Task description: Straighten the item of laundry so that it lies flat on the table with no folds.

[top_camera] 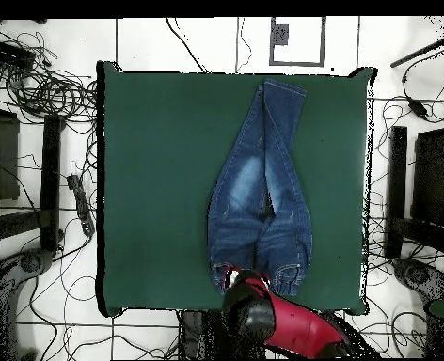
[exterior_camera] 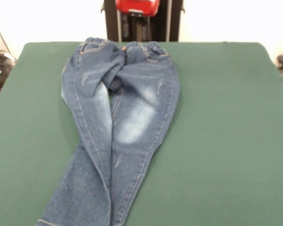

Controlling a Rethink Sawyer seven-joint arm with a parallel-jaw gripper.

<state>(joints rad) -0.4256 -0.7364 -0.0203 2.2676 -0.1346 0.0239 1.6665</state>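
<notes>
Arm (top_camera: 282, 324) hangs over the jeans' (exterior_camera: 118, 127) waistband, its pincer open and empty, and on the table (exterior_camera: 226, 117) we should spread the crossed, overlapping legs apart without bunching.

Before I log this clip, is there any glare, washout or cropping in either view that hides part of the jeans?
Front view: the background behind the table is blown out white, and the jeans are cropped at the bottom edge, hems mostly unseen. Overhead view: light is even and both hems show, but the red arm covers part of the waistband.
</notes>
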